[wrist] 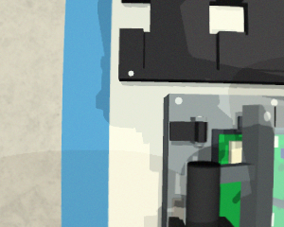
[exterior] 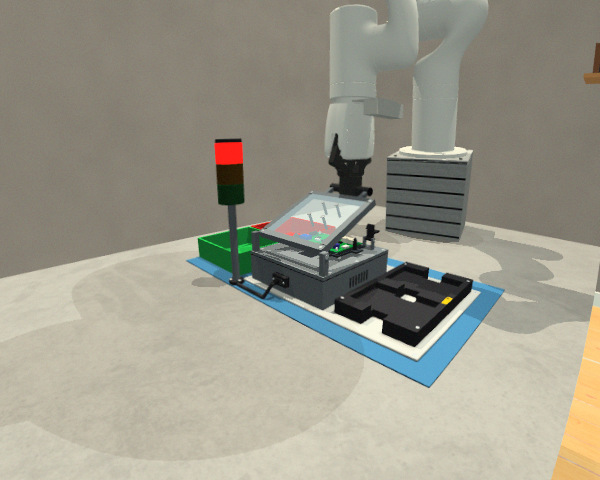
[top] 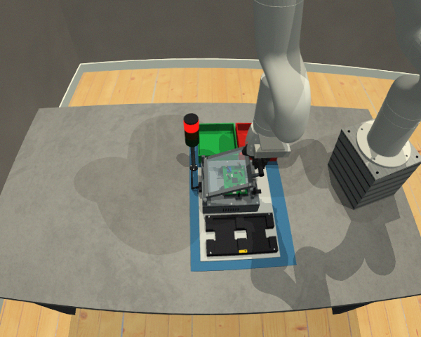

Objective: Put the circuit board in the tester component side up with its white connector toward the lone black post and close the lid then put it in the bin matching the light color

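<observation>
The end effector (exterior: 350,189) was clamped on the raised edge of the tester's clear lid (exterior: 318,216), tilted open above the circuit board (top: 234,175); the signal light (exterior: 228,152) glowed red.

Tester (exterior: 316,271): mid-bench, board (top: 234,175) inside
Tray (top: 241,234): toward front edge
Bins (top: 215,138): toward back edge
Pedestal (top: 343,174): right edge
</observation>
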`<state>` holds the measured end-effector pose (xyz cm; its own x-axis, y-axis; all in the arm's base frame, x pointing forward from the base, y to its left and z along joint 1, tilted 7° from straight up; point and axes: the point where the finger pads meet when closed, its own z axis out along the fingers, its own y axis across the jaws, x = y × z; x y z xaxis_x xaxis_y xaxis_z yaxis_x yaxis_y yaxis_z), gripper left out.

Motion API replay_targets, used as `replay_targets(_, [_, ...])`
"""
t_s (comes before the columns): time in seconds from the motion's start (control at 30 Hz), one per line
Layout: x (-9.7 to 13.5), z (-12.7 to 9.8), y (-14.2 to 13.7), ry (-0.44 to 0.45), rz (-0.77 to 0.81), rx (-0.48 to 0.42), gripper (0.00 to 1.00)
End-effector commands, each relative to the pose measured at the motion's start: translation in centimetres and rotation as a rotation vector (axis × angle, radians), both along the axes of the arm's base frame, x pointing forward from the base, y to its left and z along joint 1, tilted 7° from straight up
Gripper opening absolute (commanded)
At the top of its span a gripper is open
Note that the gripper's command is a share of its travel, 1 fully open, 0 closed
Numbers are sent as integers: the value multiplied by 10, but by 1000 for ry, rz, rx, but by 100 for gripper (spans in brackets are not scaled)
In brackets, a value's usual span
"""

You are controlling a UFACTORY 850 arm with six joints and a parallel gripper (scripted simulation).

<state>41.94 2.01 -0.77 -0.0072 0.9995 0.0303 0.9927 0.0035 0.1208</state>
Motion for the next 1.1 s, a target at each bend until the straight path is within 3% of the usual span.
replay_targets(0.0, [1, 0, 0, -1, 0, 0, 0])
replay_targets(1.07, [3, 9, 0, -1, 0, 0, 0])
